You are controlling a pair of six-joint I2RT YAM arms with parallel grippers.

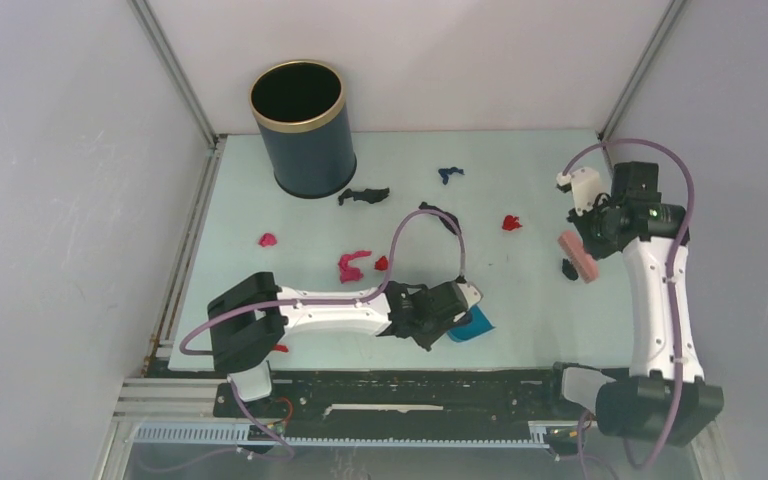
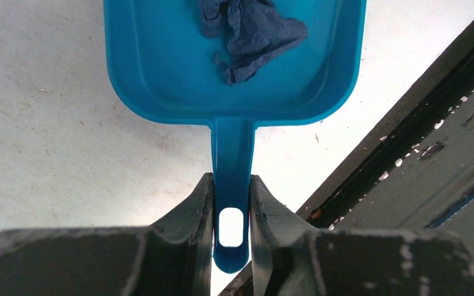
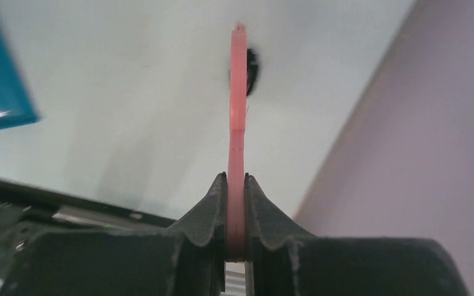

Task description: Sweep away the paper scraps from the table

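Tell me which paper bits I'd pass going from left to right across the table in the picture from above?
small pink scrap → big pink scrap → blue scrap → red scrap → black scrap

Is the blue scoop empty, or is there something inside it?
Not empty. A crumpled dark blue paper scrap lies inside the dustpan, away from the handle, as the left wrist view shows.
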